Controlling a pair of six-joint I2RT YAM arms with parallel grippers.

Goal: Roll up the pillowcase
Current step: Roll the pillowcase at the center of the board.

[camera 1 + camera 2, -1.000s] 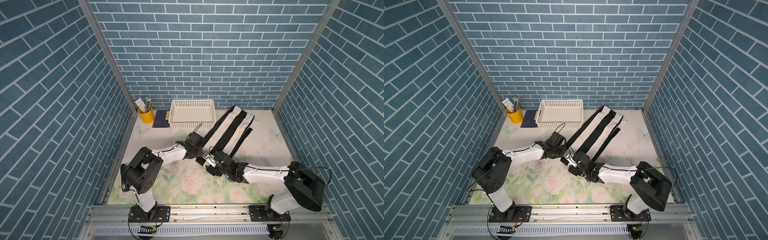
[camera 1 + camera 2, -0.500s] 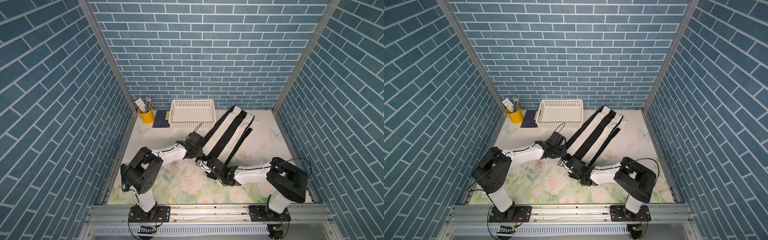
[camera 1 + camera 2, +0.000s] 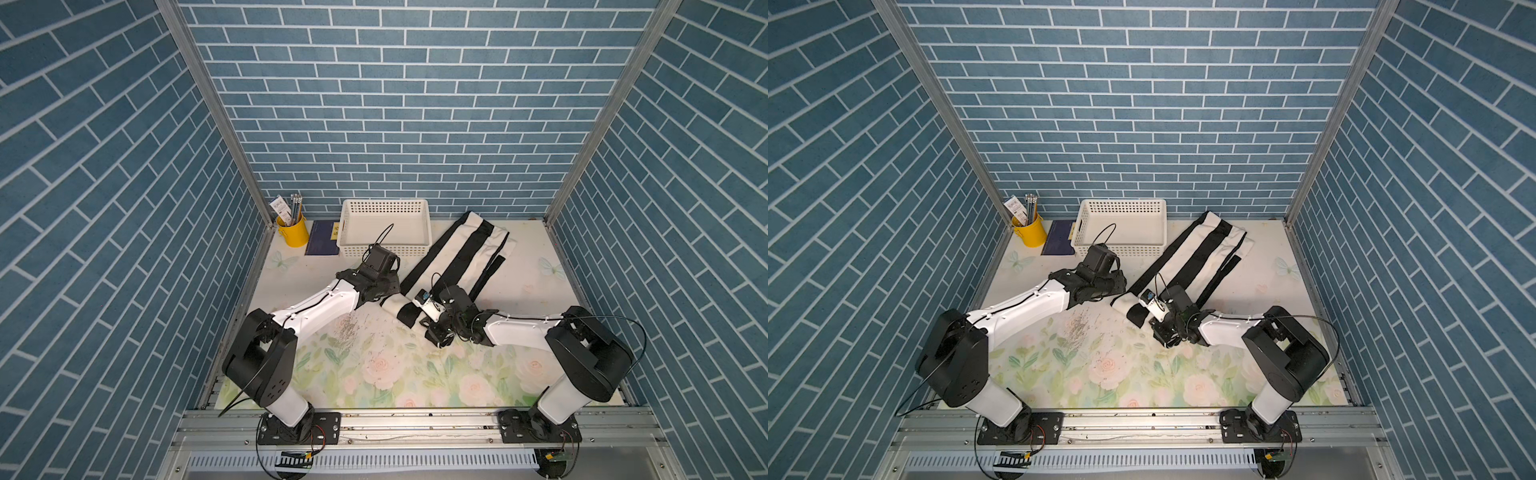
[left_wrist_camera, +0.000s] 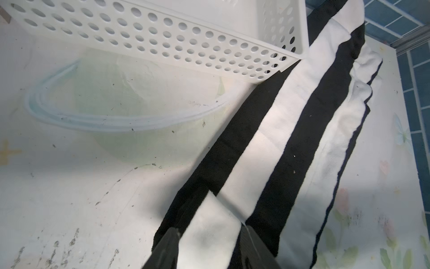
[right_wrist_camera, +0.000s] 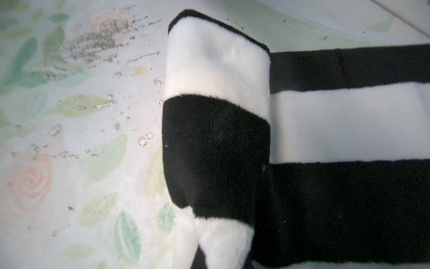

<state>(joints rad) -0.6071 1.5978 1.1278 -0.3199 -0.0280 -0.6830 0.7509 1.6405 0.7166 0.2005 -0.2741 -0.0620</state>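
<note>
The pillowcase (image 3: 465, 249) lies as a long folded strip, slanting from beside the basket (image 3: 386, 249) at the back wall to the middle of the worktop (image 3: 374, 365). Its near end is turned over into a short roll (image 5: 216, 104).

The left gripper (image 4: 209, 229) hovers part open above one end of the roll, with no cloth held between its fingers. The right gripper (image 3: 434, 328) is closed and appears to pinch the opposite end.

To roll well, I judge both ends should turn together at equal pace under light tension, so the stripes line up and the roll does not cone.

A yellow label on the dark booklet (image 3: 322, 243) and the slips in the yellow cup (image 3: 293, 235) carry print too small to read.
</note>
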